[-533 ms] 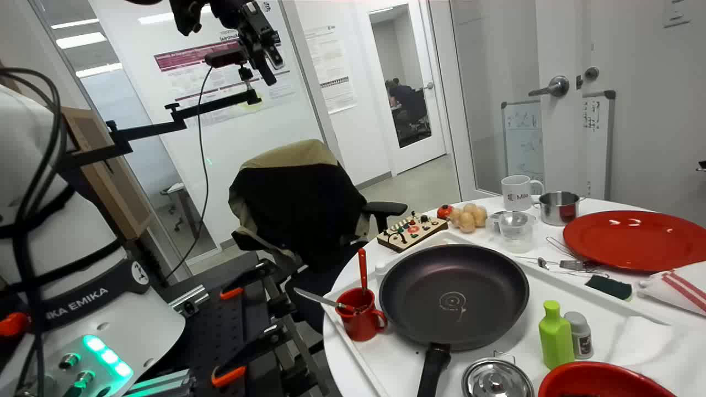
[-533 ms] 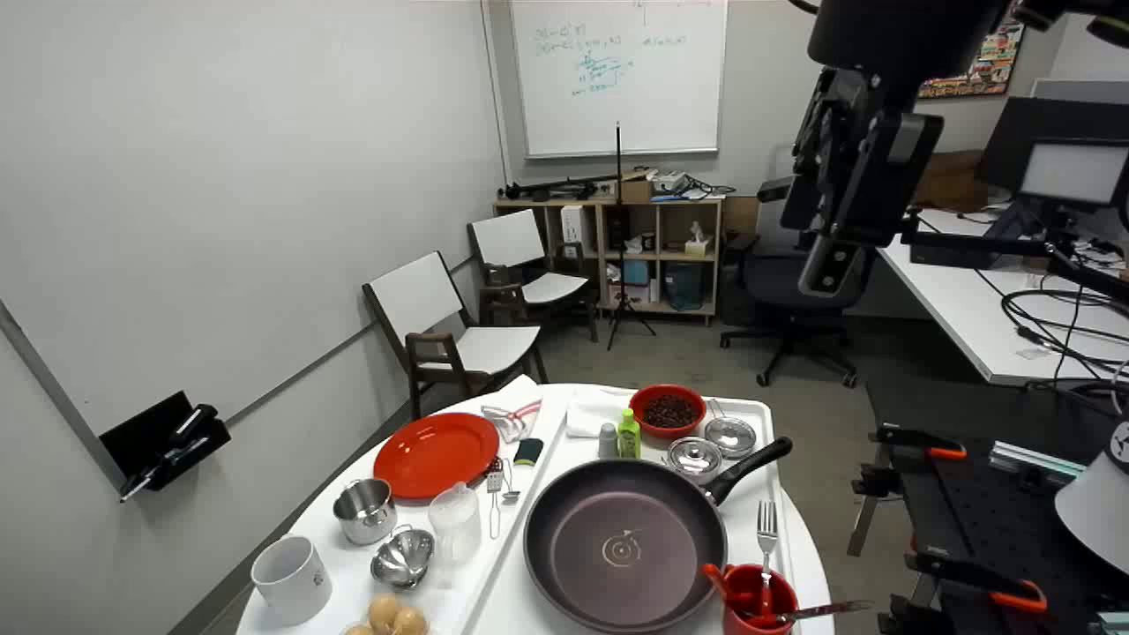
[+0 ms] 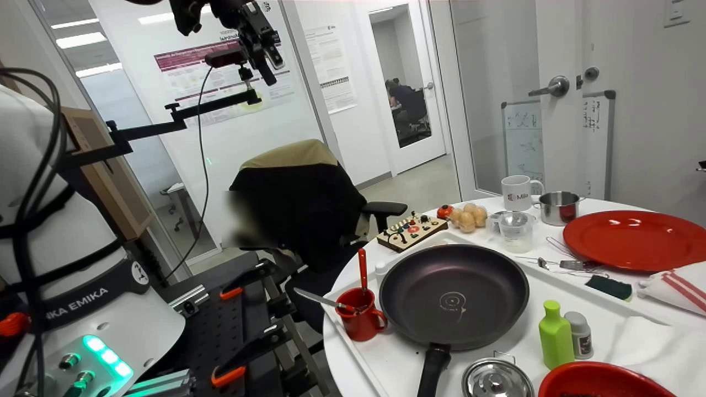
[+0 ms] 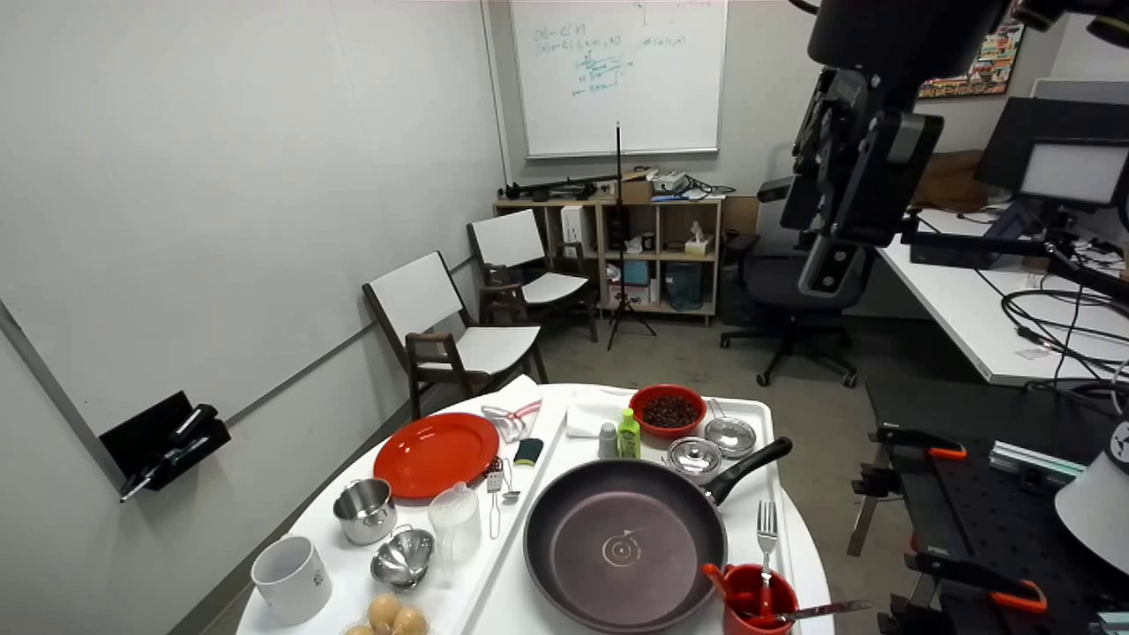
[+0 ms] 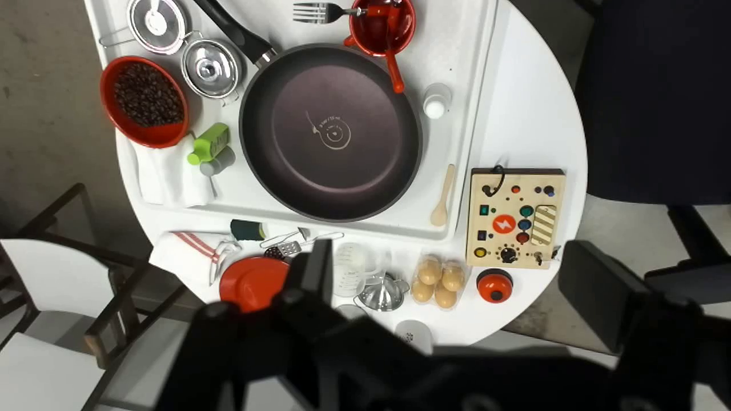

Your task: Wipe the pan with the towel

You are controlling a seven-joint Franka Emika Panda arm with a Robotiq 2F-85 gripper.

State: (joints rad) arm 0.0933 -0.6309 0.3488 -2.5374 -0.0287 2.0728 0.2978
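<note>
A dark non-stick pan lies on the white tray, its inside facing up; it shows in both exterior views (image 3: 455, 286) (image 4: 622, 578) and the wrist view (image 5: 334, 160). A plain white towel (image 5: 171, 177) lies folded at the tray's edge, near the green bottle; it also shows in both exterior views (image 3: 642, 347) (image 4: 589, 416). A white towel with red stripes (image 5: 191, 251) lies outside the tray by the red plate, also in both exterior views (image 3: 681, 286) (image 4: 516, 414). My gripper (image 5: 457, 279) (image 4: 851, 242) is open and empty, high above and away from both towels and the pan.
The tray (image 5: 462, 142) also holds a red mug (image 5: 382, 28) with cutlery, a green bottle (image 5: 212, 140), a bowl of beans (image 5: 148, 97), small lidded pots (image 5: 211, 68) and a wooden spoon (image 5: 442, 200). Eggs (image 5: 437, 279), a switch board (image 5: 514, 217) and a red plate (image 5: 251, 282) stand outside it.
</note>
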